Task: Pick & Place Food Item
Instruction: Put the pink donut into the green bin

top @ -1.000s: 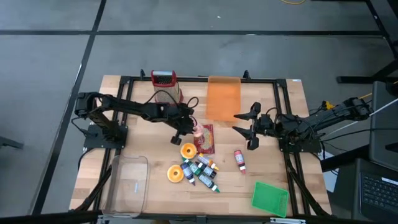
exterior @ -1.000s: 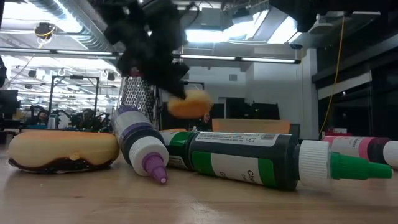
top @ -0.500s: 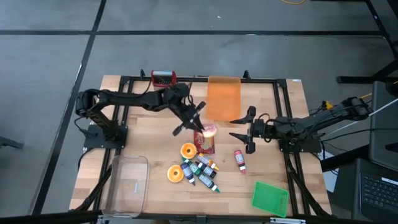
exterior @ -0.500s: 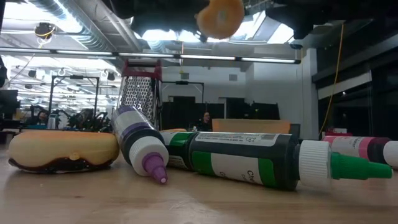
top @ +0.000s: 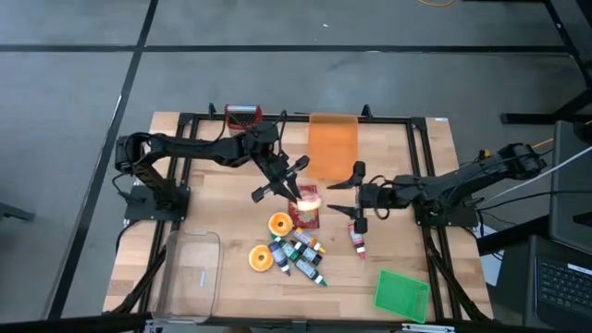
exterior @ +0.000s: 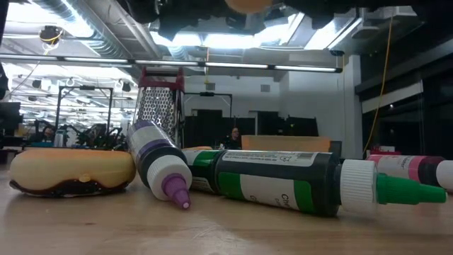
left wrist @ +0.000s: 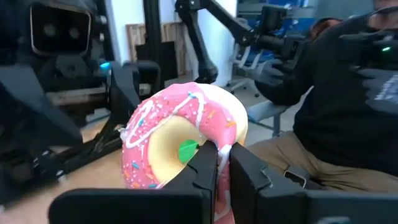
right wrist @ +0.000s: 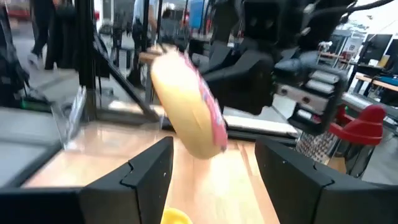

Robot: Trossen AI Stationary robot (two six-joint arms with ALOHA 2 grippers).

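Left tool clenched on one pink donut, right tool spread wide, empty, beside it.

Low view: the doughnut is cut off by the top edge, only its underside showing (arms above it just dark shapes). Right wrist view: doughnut smeared by blur. Left wrist view: fingers hide its lower rim. High view: tube labels near the table's centre too small to read.

Pink-iced donut with white drizzle and sprinkles, green-capped bottle, purple-tipped bottle, green tray
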